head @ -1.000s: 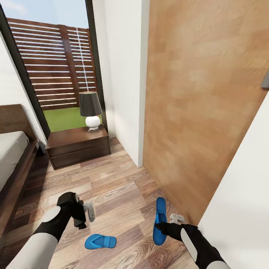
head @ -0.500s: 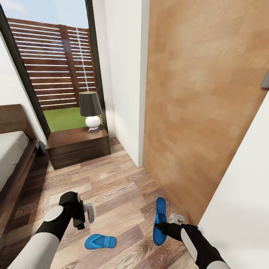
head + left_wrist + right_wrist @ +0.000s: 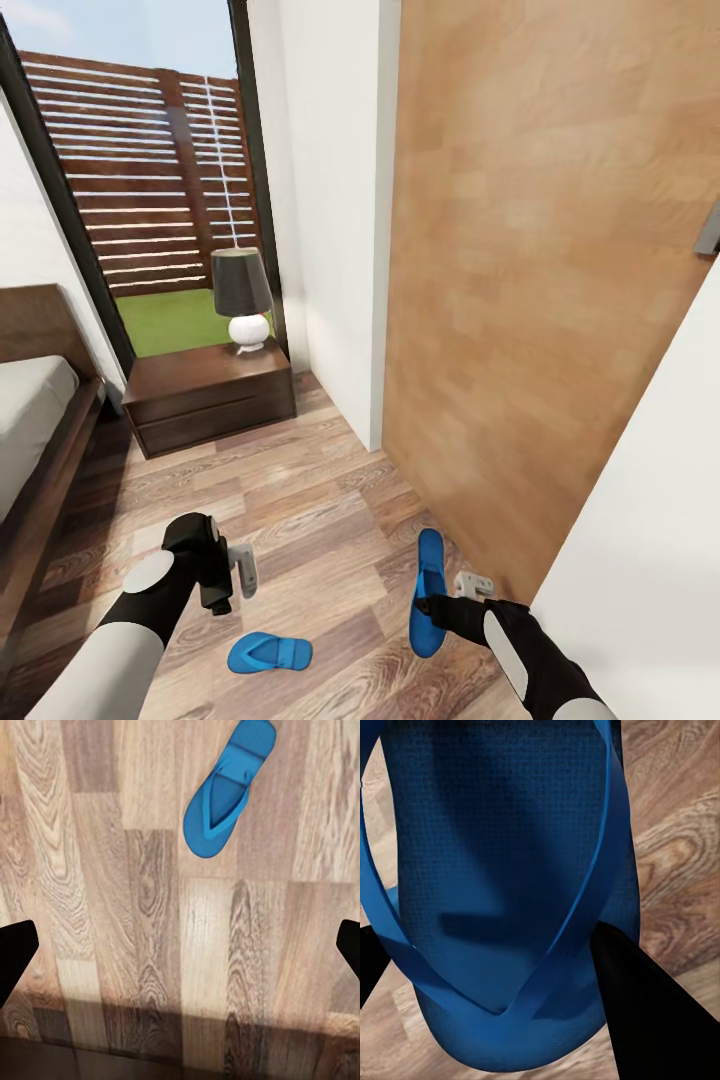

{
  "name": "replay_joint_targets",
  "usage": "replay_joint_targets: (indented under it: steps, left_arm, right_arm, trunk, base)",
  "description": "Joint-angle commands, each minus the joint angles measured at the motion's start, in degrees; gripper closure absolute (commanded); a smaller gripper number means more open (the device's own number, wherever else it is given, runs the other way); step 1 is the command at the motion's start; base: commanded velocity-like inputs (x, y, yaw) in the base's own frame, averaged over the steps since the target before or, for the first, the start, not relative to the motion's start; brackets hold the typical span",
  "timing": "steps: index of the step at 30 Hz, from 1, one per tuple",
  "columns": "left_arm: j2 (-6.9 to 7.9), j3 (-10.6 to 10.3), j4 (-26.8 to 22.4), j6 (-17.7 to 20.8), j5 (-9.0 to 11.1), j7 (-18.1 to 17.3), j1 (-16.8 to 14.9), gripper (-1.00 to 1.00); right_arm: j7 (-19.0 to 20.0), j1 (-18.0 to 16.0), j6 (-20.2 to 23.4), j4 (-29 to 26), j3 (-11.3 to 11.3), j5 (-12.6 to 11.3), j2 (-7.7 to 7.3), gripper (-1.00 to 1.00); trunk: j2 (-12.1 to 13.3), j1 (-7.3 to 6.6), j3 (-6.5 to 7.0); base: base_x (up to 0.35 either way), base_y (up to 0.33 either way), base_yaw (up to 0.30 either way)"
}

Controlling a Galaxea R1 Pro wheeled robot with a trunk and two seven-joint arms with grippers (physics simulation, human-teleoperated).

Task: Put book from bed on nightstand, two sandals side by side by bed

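Blue and flat, one open rubber sandal [image 3: 428,590] sits clenched in the right end effector [image 3: 432,606] beside the wooden door, held for carrying toward the bed [image 3: 35,400], while its mate [image 3: 268,653] lies on the plank floor [image 3: 320,500] below the released left end effector [image 3: 238,575].

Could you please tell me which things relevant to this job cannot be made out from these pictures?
- The bed: cut off by the head view's left edge, so most of its mattress top is unseen.
- Right end effector: its contact with the sandal is too small in the head view; in the right wrist view the sandal covers most of it.
- Left end effector: fingertips cut off at the left wrist view's edges.
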Motion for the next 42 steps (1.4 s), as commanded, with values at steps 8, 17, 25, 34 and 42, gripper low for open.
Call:
replay_joint_targets:
  steps: [8, 17, 25, 34, 42]
  left_arm:
    - [-0.10, 0.1, 0.2, 0.6, 0.1, -0.3, 0.0, -1.00]
    - [-0.83, 0.1, 0.3, 0.5, 0.2, -0.1, 0.1, -1.00]
    - [-2.03, 0.1, 0.3, 0.6, 0.1, -0.1, 0.2, -1.00]
    - [-2.97, 0.0, 0.2, 4.5, 0.0, 0.0, 0.2, -1.00]
    - [-3.02, 0.0, 0.2, 6.0, 0.0, 0.0, 0.2, -1.00]
  right_arm:
    - [0.0, 0.0, 0.2, 0.0, 0.0, -0.2, 0.01, 1.00]
    - [0.0, 0.0, 0.2, 0.0, -0.1, -0.2, 0.06, 1.00]
    - [0.0, 0.0, 0.2, 0.0, -0.1, -0.2, 0.05, 1.00]
    - [0.1, 0.0, 0.2, 0.0, -0.1, -0.2, 0.05, 1.00]
    - [0.2, 0.0, 0.3, 0.0, -0.1, -0.2, 0.00, 1.00]
  trunk:
    - [3.2, -1.77, 1.38]
    - [4.4, -2.43, 1.92]
    - [4.4, -2.43, 1.92]
    - [4.4, -2.43, 1.92]
    - [2.8, -1.55, 1.21]
  base:
    - [0.000, 0.000, 0.000]
    - [0.000, 0.000, 0.000]
    - [0.000, 0.000, 0.000]
    - [0.000, 0.000, 0.000]
    - [0.000, 0.000, 0.000]
